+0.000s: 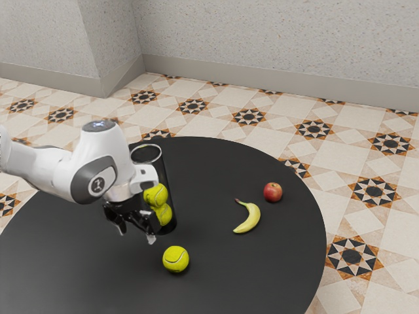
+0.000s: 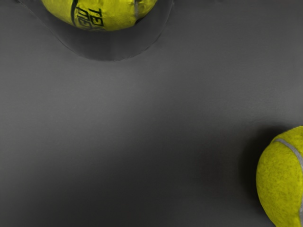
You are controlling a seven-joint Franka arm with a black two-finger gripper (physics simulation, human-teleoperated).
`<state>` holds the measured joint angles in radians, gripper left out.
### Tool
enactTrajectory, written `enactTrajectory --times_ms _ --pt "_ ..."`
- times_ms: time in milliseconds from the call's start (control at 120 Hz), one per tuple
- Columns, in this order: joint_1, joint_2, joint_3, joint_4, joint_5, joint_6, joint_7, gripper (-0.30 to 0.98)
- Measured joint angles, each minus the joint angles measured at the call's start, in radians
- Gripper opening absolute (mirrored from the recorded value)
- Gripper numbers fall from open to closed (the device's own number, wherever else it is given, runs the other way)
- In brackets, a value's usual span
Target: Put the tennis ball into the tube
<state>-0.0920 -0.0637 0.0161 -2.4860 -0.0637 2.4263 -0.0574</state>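
Yellow banana (image 1: 252, 219) near red apple (image 1: 273, 192), both on round black table (image 1: 209, 167).

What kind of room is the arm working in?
Hard to name exactly: perhaps a kitchen or dining area, simulated. The patterned tile floor, speckled wall and round black table with fruit suggest it.

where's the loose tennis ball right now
In the exterior view, the loose tennis ball lies on the black table, nearer the camera than the clear tube and the banana.
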Motion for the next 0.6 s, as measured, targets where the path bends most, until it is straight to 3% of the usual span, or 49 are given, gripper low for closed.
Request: enactTrajectory --times_ms 267,600 --pt "-0.115 0.017 0.079 -0.011 -0.074 0.147 0.048 0.69" --pt "-0.232 0.02 0.02 -0.028 -0.074 0.176 0.021 0.69"
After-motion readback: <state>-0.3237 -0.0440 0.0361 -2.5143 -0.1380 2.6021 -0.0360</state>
